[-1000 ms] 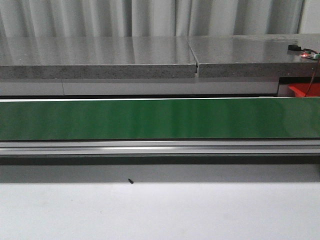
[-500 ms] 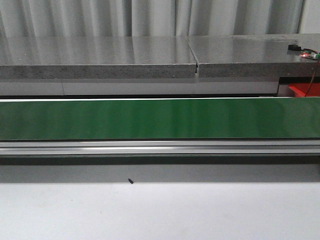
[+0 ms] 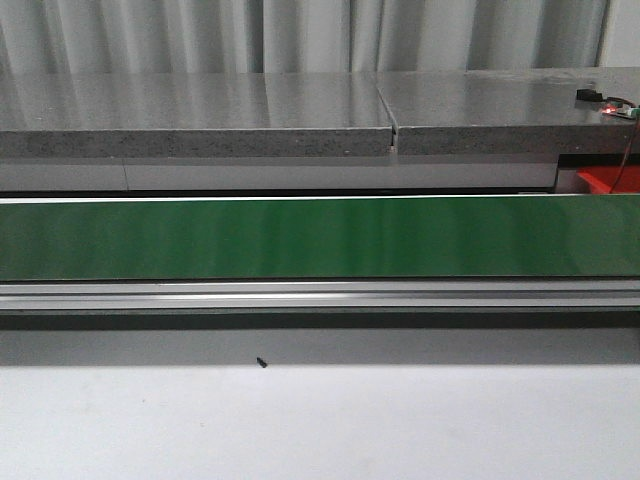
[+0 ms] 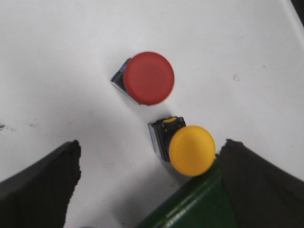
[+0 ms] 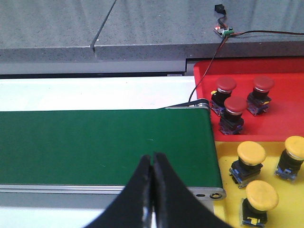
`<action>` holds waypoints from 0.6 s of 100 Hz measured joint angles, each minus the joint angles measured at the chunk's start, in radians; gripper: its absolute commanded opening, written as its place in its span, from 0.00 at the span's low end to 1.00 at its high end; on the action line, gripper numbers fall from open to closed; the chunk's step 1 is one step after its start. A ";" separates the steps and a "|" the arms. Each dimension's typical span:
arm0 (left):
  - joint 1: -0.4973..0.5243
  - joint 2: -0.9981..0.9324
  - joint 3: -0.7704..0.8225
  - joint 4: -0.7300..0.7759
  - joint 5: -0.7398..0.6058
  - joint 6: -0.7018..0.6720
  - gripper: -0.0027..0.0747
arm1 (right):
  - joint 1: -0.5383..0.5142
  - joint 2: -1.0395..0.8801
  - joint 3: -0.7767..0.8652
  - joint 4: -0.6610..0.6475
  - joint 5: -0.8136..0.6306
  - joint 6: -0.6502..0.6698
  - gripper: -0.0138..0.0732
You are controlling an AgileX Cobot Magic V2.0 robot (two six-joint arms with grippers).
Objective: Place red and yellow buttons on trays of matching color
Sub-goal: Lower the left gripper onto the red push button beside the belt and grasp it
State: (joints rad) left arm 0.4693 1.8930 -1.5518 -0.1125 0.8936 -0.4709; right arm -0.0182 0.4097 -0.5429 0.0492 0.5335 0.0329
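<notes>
In the left wrist view a red button (image 4: 151, 77) and a yellow button (image 4: 191, 149) lie side by side on a white surface. My left gripper (image 4: 149, 183) is open above them. The yellow button sits close to the inner side of one finger (image 4: 259, 180); the red one is further out from the tips. The right wrist view shows the red tray (image 5: 285, 118) holding three red buttons (image 5: 226, 86) and the yellow tray (image 5: 289, 209) holding three yellow buttons (image 5: 251, 153). My right gripper (image 5: 153, 157) is shut with nothing in it, above the green belt. Neither gripper shows in the front view.
The green conveyor belt (image 3: 320, 238) runs across the front view, with a grey stone counter (image 3: 200, 115) behind it. The belt's end (image 5: 204, 142) meets the trays. A small circuit board with wires (image 5: 223, 29) lies on the counter. A corner of the belt (image 4: 199, 204) sits beside the yellow button.
</notes>
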 measured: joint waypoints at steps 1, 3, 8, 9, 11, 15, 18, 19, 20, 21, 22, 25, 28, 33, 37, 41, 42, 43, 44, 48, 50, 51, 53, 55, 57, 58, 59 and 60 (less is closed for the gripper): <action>0.003 0.007 -0.009 0.000 0.006 -0.002 0.77 | 0.000 0.000 0.000 0.000 0.000 0.000 0.08; 0.008 0.014 -0.022 -0.001 0.015 -0.004 0.77 | 0.000 0.000 0.000 0.000 0.000 0.000 0.08; 0.014 0.044 -0.049 -0.002 0.031 -0.006 0.77 | 0.000 0.000 0.000 0.000 0.000 0.000 0.08; 0.014 0.047 -0.052 -0.002 0.033 -0.008 0.77 | 0.000 0.000 0.000 0.000 0.000 0.000 0.08; 0.016 0.058 -0.061 -0.004 0.035 -0.008 0.77 | 0.000 0.000 0.000 0.000 0.000 0.000 0.08; 0.018 0.077 -0.078 -0.004 0.040 -0.011 0.77 | 0.000 0.000 0.000 0.000 0.000 0.000 0.08; 0.018 0.089 -0.089 -0.004 0.040 -0.011 0.77 | 0.000 0.000 0.000 0.000 0.000 0.000 0.08; 0.018 0.092 -0.095 -0.004 0.040 -0.011 0.77 | 0.000 0.000 0.000 0.000 0.000 0.000 0.08; 0.018 0.098 -0.099 -0.004 0.040 -0.012 0.77 | 0.000 0.000 0.000 0.000 0.000 0.000 0.08; 0.018 0.101 -0.102 -0.004 0.041 -0.012 0.77 | 0.000 0.000 0.000 0.000 0.000 0.000 0.08; 0.018 0.107 -0.108 -0.004 0.041 -0.012 0.77 | 0.000 0.000 0.000 0.000 0.000 0.000 0.08; 0.018 0.118 -0.120 -0.004 0.041 -0.013 0.77 | 0.000 0.000 0.000 0.000 0.000 0.000 0.08; 0.018 0.129 -0.131 -0.004 0.041 -0.013 0.77 | 0.000 0.000 0.000 0.000 0.000 0.000 0.08; 0.018 0.146 -0.148 -0.006 0.041 -0.013 0.77 | 0.000 0.000 0.000 0.000 0.000 0.000 0.08; 0.018 0.159 -0.156 -0.011 0.041 -0.013 0.77 | 0.000 0.000 0.000 0.000 0.000 0.000 0.08; 0.018 0.171 -0.162 -0.015 0.039 -0.013 0.77 | 0.000 0.000 0.000 0.000 0.000 0.000 0.08; 0.018 0.173 -0.162 -0.015 0.039 -0.014 0.77 | 0.000 0.000 0.000 0.000 0.000 0.000 0.08; 0.018 0.177 -0.165 -0.015 0.039 -0.014 0.77 | 0.000 0.000 0.000 0.000 0.000 0.000 0.08; 0.018 0.179 -0.167 -0.015 0.039 -0.014 0.77 | 0.000 0.000 0.000 0.000 0.000 0.000 0.08; 0.018 0.194 -0.174 -0.019 0.039 -0.014 0.77 | 0.000 0.000 0.000 0.000 0.000 0.000 0.08; 0.018 0.200 -0.177 -0.019 0.039 -0.014 0.77 | 0.000 0.000 0.000 0.000 0.000 0.000 0.08; 0.018 0.202 -0.177 -0.019 0.039 -0.014 0.77 | 0.000 0.000 0.000 0.000 0.000 0.000 0.08; 0.018 0.209 -0.178 -0.021 0.038 -0.014 0.77 | 0.000 0.000 0.000 0.000 0.000 0.000 0.08; 0.018 0.215 -0.179 -0.021 0.038 -0.014 0.77 | 0.000 0.000 0.000 0.000 0.000 0.000 0.08; 0.018 0.220 -0.181 -0.021 0.038 -0.014 0.77 | 0.000 0.000 0.000 0.000 0.000 0.000 0.08; 0.018 0.222 -0.181 -0.023 0.038 -0.014 0.77 | 0.000 0.000 0.000 0.000 0.000 0.000 0.08; 0.018 0.222 -0.181 -0.023 0.038 -0.014 0.77 | 0.000 0.000 0.000 0.000 0.000 0.000 0.08; 0.018 0.226 -0.181 -0.023 0.038 -0.014 0.77 | 0.000 0.000 0.000 0.000 0.000 0.000 0.08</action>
State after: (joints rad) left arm 0.4874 2.1189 -1.7326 -0.1352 0.9316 -0.4852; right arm -0.0182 0.4097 -0.5429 0.0492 0.5335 0.0329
